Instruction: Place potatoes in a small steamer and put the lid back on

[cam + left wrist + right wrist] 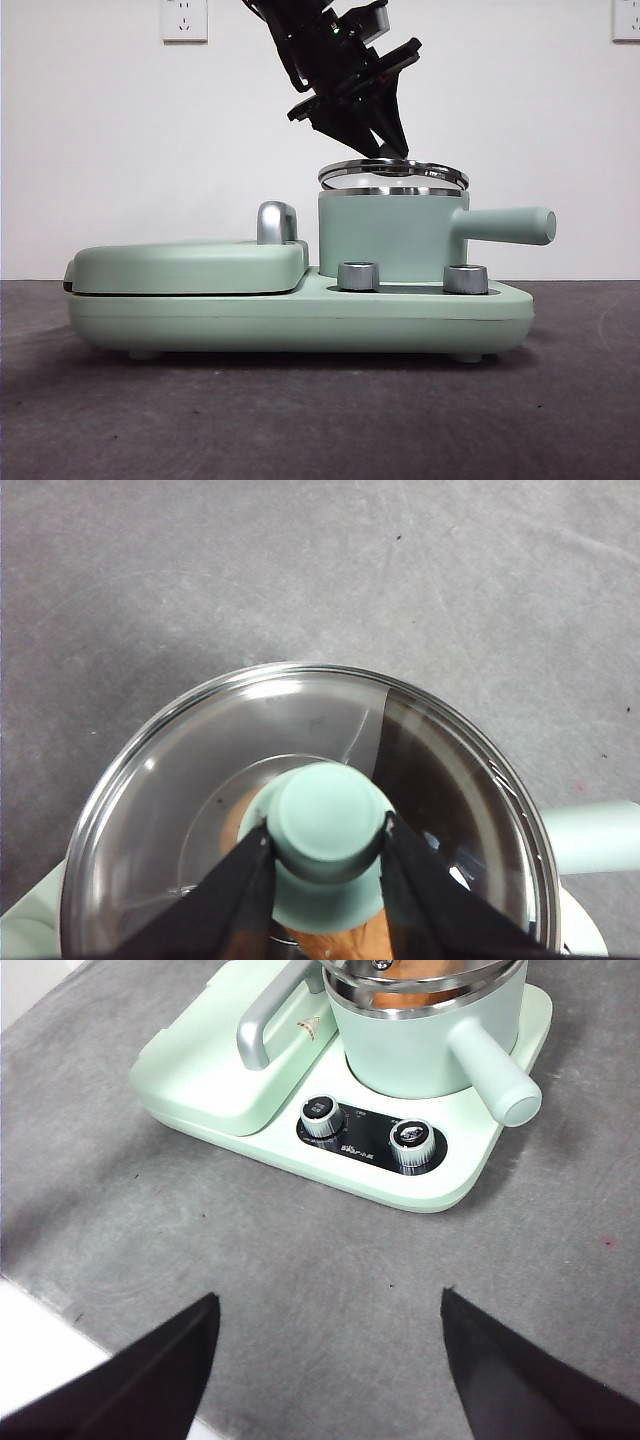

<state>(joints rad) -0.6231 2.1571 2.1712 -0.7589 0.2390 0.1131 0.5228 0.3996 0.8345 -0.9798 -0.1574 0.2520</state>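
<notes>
The small steamer is a mint-green pot with a side handle, standing on the right of a green base. The lid, clear glass with a steel rim, hangs slightly tilted just above the pot's rim. My left gripper comes down from above and is shut on the lid's mint-green knob. An orange-brown potato shows through the glass inside the pot, and also under the lid's edge in the right wrist view. My right gripper is open over the grey table, well in front of the appliance.
Left of the pot lies the flat green grill cover with a steel handle. Two steel dials sit on the base. The pot's handle points right. Grey table surface surrounds the appliance.
</notes>
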